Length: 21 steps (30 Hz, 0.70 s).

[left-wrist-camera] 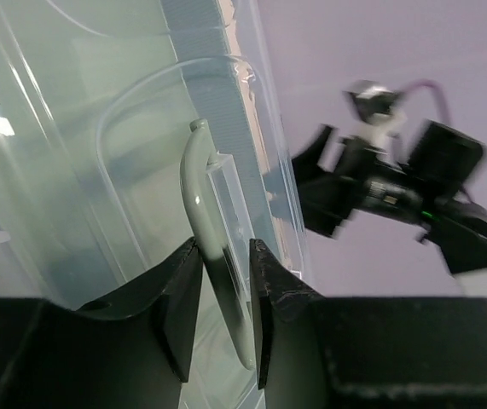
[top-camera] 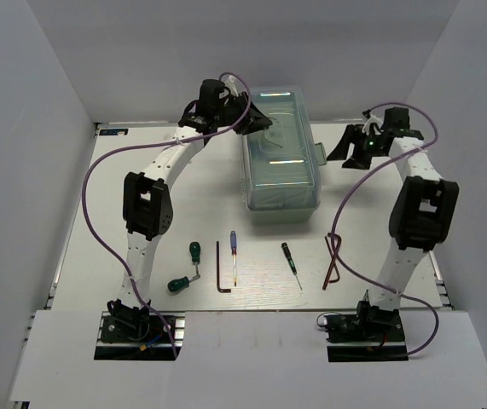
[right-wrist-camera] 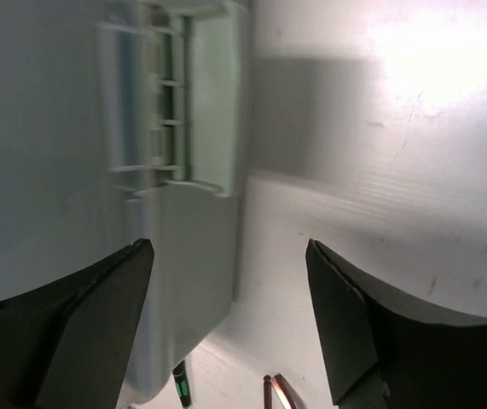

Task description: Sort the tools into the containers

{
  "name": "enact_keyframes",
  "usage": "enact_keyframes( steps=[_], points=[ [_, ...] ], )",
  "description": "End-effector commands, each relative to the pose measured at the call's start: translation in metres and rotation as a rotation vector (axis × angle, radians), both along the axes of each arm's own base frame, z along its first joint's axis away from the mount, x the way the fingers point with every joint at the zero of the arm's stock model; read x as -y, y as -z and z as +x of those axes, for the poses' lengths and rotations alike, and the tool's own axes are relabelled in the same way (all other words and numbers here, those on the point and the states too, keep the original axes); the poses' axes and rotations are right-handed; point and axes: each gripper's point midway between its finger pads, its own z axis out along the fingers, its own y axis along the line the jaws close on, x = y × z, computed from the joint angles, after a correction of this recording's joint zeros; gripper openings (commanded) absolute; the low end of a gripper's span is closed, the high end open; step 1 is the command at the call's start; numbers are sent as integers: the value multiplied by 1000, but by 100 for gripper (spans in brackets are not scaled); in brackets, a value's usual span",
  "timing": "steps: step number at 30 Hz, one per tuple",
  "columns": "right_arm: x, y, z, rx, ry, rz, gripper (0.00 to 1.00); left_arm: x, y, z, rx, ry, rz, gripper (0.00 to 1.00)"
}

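Between the fingers of the left gripper (left-wrist-camera: 224,247): the toolbox (top-camera: 281,162) handle (left-wrist-camera: 199,187), pale green, not yet pinched from both sides.
Left gripper: narrow, closing on the handle.
Right gripper (right-wrist-camera: 228,247): wide, holding nothing; the toolbox's side latch (right-wrist-camera: 213,102) lies just ahead, nearer its left finger.
Tools: on the table (top-camera: 107,187), nearer the arm bases than both grippers: green screwdrivers (top-camera: 194,251), dark hex key (top-camera: 222,271), blue screwdriver (top-camera: 233,254), thin dark screwdriver (top-camera: 291,261), reddish hex keys (top-camera: 333,260).

Glossy translucent plastic lid (left-wrist-camera: 72,170), smooth plastic handle (left-wrist-camera: 199,196), matt table (top-camera: 200,204)
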Motion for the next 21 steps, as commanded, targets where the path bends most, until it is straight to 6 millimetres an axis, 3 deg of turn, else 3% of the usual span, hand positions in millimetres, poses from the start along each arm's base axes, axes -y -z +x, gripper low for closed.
enact_keyframes(
  steps=[1,3,10,13,20,21],
  points=[
    [-15,-13,14,33,-55,73,80,2,30,-18,-87,32,68,39],
    [-14,1,23,15,-54,87,80,2,33,-18,-88,32,68,39],
    [-29,15,45,-3,-75,226,81,8,36,-25,-101,58,65,39],
    [-33,25,52,-21,-54,276,76,8,36,-25,-101,58,65,36],
    [-42,39,50,-81,-78,395,43,15,33,-22,-76,86,23,24],
    [-43,41,51,-71,-84,397,32,21,36,-25,-77,104,19,22]
  ],
)
